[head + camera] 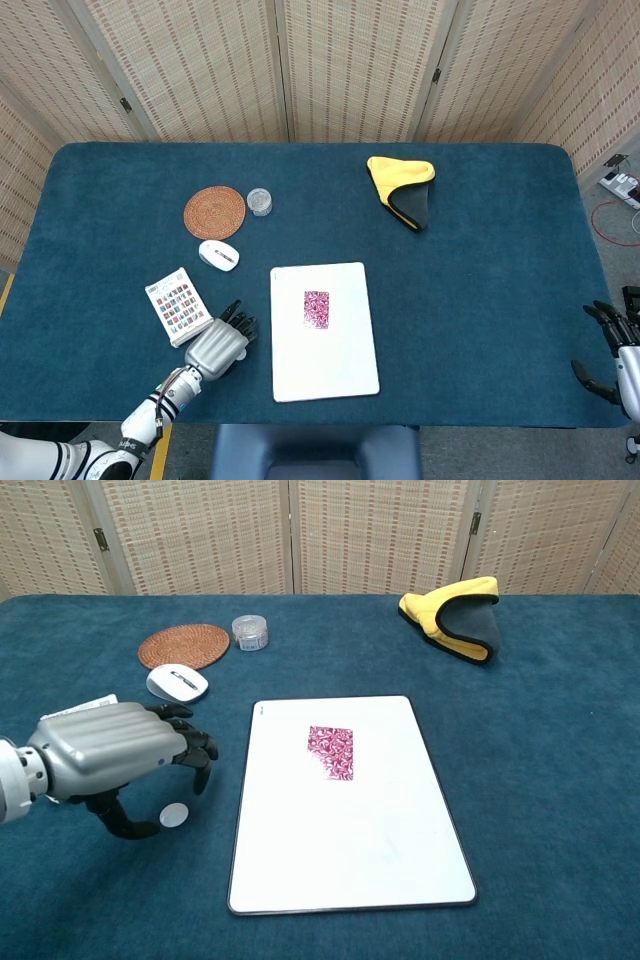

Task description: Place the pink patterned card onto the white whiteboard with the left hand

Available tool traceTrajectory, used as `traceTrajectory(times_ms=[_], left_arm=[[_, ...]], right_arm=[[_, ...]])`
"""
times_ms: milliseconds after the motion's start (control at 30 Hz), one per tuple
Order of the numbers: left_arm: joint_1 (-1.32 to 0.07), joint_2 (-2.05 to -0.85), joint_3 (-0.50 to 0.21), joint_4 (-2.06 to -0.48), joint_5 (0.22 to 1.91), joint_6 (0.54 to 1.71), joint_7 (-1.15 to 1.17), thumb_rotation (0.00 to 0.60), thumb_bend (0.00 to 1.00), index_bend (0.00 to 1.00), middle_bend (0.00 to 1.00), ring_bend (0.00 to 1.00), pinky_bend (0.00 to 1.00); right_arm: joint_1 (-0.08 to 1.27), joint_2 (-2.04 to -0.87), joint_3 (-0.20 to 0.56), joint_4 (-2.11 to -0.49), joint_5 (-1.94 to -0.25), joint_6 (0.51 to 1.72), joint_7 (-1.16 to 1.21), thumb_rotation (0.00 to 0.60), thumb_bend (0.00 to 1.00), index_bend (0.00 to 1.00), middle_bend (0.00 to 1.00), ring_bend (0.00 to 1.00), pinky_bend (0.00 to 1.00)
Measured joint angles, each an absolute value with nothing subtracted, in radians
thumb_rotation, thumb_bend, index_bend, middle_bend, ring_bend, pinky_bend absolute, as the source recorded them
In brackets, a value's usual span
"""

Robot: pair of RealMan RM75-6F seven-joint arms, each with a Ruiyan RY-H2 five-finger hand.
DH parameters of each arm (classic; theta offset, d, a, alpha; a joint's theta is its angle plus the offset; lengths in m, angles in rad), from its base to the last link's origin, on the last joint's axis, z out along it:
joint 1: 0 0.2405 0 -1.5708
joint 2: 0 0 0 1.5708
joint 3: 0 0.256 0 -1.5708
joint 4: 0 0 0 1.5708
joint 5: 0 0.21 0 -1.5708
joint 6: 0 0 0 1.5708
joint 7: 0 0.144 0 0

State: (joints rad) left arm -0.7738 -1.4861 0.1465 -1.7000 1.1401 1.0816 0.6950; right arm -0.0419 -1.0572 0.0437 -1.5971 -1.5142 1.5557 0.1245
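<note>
The pink patterned card [316,309] [332,752] lies flat on the upper part of the white whiteboard [335,370] [350,860], with nothing touching it. My left hand [217,345] [115,760] hovers off the board's left edge, fingers apart and curved downward, holding nothing. My right hand [615,350] shows only at the far right edge of the head view, near the table's corner, fingers spread and empty.
A woven round coaster [214,212] [183,645], a small clear jar [259,201] [250,632] and a white mouse [218,255] [176,682] lie at the back left. A printed card pack [179,306] sits beside my left hand. A yellow-grey cloth [404,187] [454,610] lies far right. A small white disc [175,816] rests by the board.
</note>
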Motion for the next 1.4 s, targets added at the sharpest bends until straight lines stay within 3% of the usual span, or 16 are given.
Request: traceTrajectory(times_ms=[1400], left_arm=[[-0.674,-1.558,0.076,-1.566,1.222,1.041,0.629,0.6,0.34,0.52,0.24,0.22,0.0]], right_arm=[[-0.037,-1.046,0.043,-1.637,-1.521,1.558,0.085,0.6,0.31,0.16,0.17,0.21,0.1]])
